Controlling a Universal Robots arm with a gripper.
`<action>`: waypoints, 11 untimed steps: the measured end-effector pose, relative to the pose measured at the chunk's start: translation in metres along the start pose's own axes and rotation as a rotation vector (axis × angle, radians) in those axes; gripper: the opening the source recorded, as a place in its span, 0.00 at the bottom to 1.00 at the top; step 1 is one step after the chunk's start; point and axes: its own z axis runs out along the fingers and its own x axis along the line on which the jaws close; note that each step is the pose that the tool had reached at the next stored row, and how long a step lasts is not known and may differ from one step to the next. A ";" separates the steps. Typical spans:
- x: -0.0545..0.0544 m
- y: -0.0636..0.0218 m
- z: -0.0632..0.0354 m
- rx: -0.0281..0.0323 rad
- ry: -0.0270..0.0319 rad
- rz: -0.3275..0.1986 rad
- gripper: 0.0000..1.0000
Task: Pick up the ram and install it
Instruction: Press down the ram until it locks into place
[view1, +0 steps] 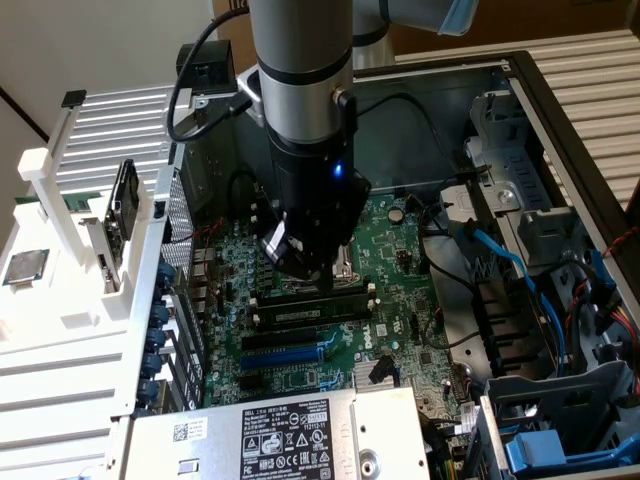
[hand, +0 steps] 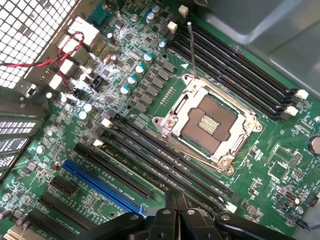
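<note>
Wrist view: one closed, empty tool (hand: 176, 212) above four black slots (hand: 165, 160); one ram (view1: 310, 310) seated.

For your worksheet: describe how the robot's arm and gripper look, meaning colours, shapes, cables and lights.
The arm is a thick silver-grey cylinder with dark ring seams. Below it sits a black wrist housing with a small blue light. A black cable loops beside it. The gripper is black, with dark fingers.

hidden: the gripper (view1: 305, 262) blocks your sight of the processor socket (hand: 207, 122) in the exterior view | cut off: power supply (view1: 290, 435) at the frame's bottom edge | unreadable: its label text
</note>
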 end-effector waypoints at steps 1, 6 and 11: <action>0.000 0.0000 0.0000 0.0007 -0.0005 0.017 0.11; 0.000 0.0000 0.0000 0.0044 -0.0029 0.107 0.11; 0.000 0.0000 0.0000 0.0075 -0.0049 0.183 0.11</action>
